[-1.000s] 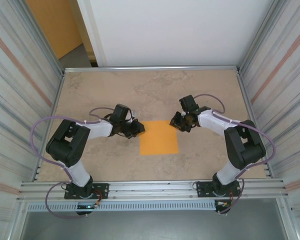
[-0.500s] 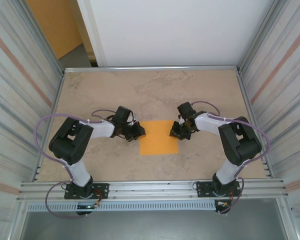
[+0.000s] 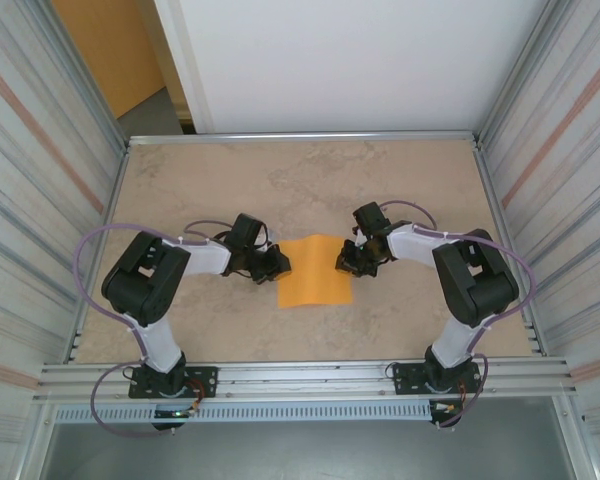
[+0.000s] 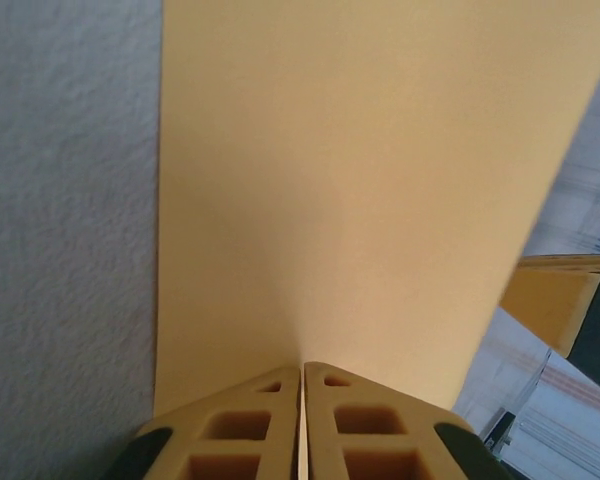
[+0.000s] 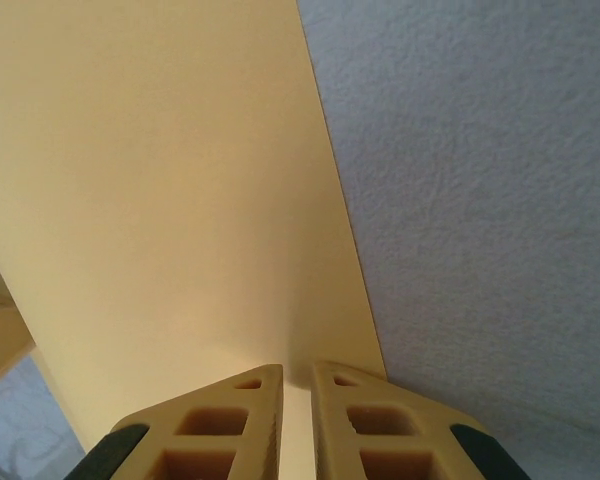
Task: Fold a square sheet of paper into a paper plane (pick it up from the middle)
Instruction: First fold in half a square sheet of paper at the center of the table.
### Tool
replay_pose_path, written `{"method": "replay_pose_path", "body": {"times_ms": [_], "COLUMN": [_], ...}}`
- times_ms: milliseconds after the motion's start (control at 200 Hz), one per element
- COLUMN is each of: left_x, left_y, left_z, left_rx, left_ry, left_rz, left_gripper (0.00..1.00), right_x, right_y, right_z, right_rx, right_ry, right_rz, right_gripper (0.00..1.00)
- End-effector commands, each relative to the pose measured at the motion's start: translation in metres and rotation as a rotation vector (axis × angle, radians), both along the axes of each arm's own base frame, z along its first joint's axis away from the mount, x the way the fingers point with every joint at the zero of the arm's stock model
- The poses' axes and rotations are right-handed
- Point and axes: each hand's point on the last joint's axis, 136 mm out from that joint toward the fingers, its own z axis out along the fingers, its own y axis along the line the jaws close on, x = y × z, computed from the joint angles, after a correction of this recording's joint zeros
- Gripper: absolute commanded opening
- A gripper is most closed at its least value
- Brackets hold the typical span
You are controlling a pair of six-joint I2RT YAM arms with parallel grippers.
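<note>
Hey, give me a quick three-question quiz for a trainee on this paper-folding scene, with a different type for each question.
1. True or false: the square sheet of paper is already folded into a narrow dart.
2. Multiple choice: the left gripper meets the sheet at its A) left edge, B) far edge, C) near edge.
3. Fill in: the right gripper meets the sheet at its ___ edge.

Key: 1 false, it is still a broad sheet, slightly bowed. 2 A. 3 right.
</note>
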Motion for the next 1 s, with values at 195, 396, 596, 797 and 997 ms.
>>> {"method": "replay_pose_path", "body": {"times_ms": [195,396,596,797,997], "left_x": [-0.004,0.006,0.017,0.020,0.016], "left_y": [0.003,-0.003,-0.010,-0.015,-0.013], "left_z": [-0.011,-0.003,0.009,0.019,0.020], "left_rx": [0.029,-0.011,-0.065,-0.121,-0.124], "left_ry": [0.003,-0.034,-0.100,-0.157,-0.161], "left_rz": [0.009,0.030,0.040,0.029,0.022], "left_gripper": [0.14,0.21,0.33,0.53,0.69], "right_x": [0.004,0.010,0.020,0.021,0.018], "right_y": [0.005,0.020,0.028,0.030,0.041], "right_z": [-0.012,-0.013,-0.014,-0.016,-0.012], "right_rx": [-0.011,0.035,0.053,0.057,0.081], "right_ry": [0.016,0.028,0.030,0.042,0.039], "right_rz": [0.009,0.014,0.013,0.015,0.050], "right_gripper": [0.17,0.17,0.17,0.17,0.17]}}
